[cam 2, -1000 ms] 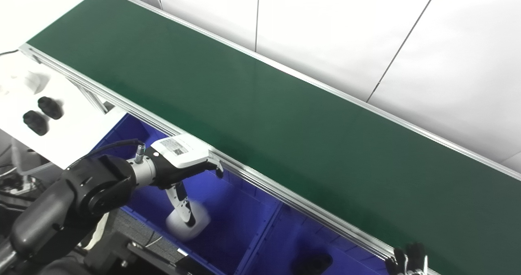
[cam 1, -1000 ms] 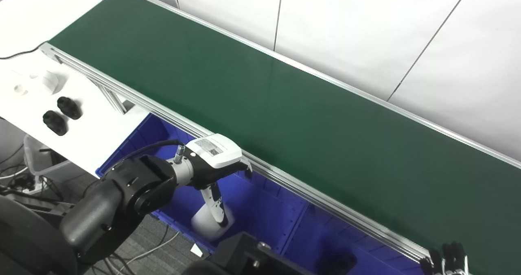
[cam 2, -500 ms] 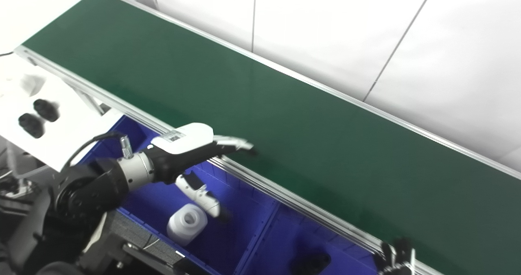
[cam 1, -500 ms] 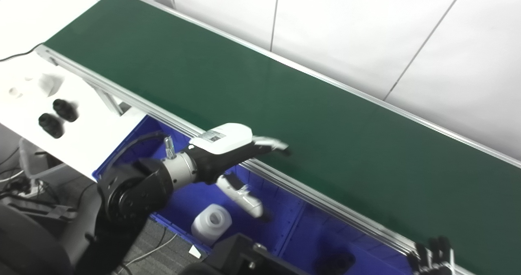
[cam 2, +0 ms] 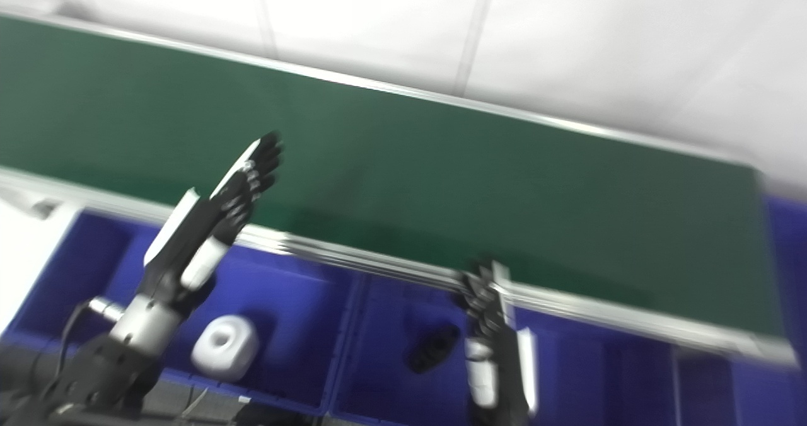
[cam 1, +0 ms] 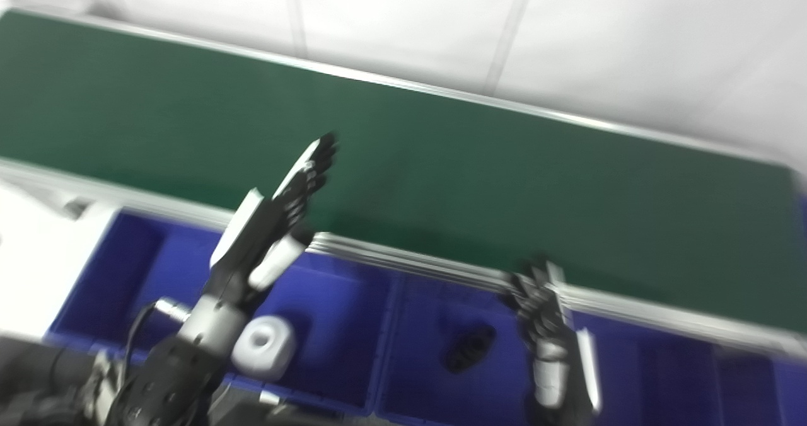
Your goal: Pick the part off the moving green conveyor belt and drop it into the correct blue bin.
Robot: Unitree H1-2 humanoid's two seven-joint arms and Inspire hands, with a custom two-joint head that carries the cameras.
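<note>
Left hand [cam 1: 271,224] has risen over the green belt [cam 1: 441,174] — fingers spread, empty; right hand [cam 1: 542,312] blurred — unclear.

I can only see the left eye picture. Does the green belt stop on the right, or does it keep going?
Observer: It stops. In the right eye view the green belt ends short of the picture's edge, and there's a blue strip beyond it.
Operator: What about the silver rail in front?
Observer: The rail ends there too, near the lower right corner, and its tip is inside that picture.
</note>
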